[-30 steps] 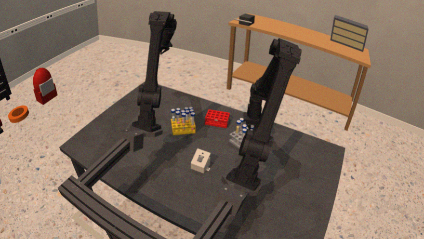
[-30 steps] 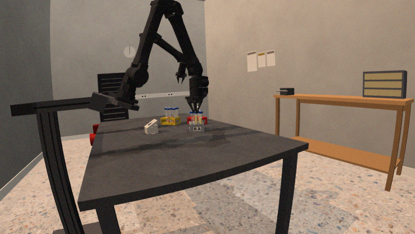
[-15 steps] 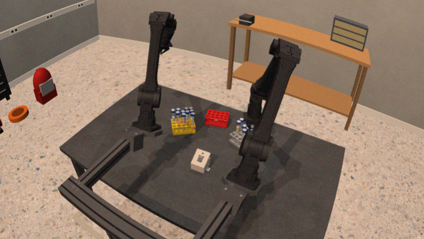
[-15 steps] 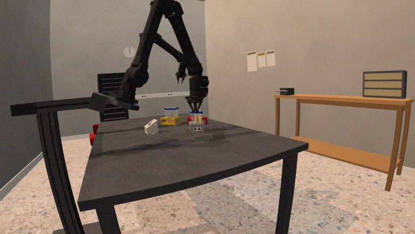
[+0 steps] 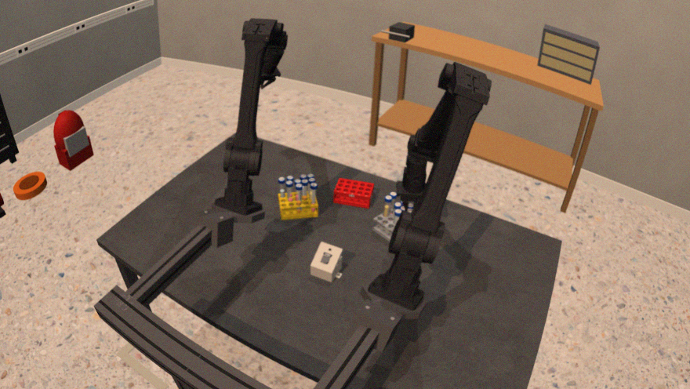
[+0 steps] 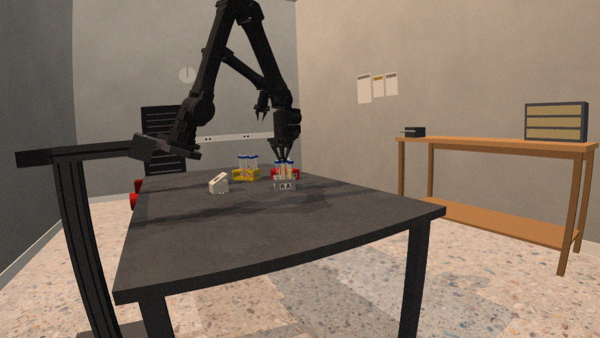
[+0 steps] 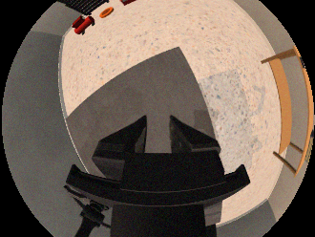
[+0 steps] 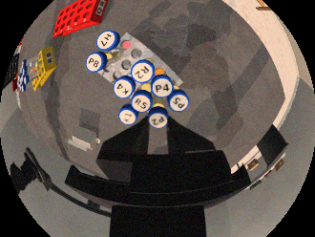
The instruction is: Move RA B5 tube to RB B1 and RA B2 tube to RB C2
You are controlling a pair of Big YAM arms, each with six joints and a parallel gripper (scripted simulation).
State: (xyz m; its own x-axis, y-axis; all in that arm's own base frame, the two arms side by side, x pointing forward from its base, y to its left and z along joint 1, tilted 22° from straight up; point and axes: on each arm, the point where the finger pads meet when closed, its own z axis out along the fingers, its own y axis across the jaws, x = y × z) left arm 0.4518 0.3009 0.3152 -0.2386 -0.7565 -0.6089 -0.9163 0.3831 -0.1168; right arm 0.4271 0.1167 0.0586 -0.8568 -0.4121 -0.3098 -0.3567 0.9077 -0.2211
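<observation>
Dark grey counter, speckled floor, right jaws narrowly parted, above a blue-capped clear tube, left jaws partly open, gripping nothing.

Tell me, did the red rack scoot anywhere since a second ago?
No, the red rack sits in the same place beside the yellow rack.
</observation>
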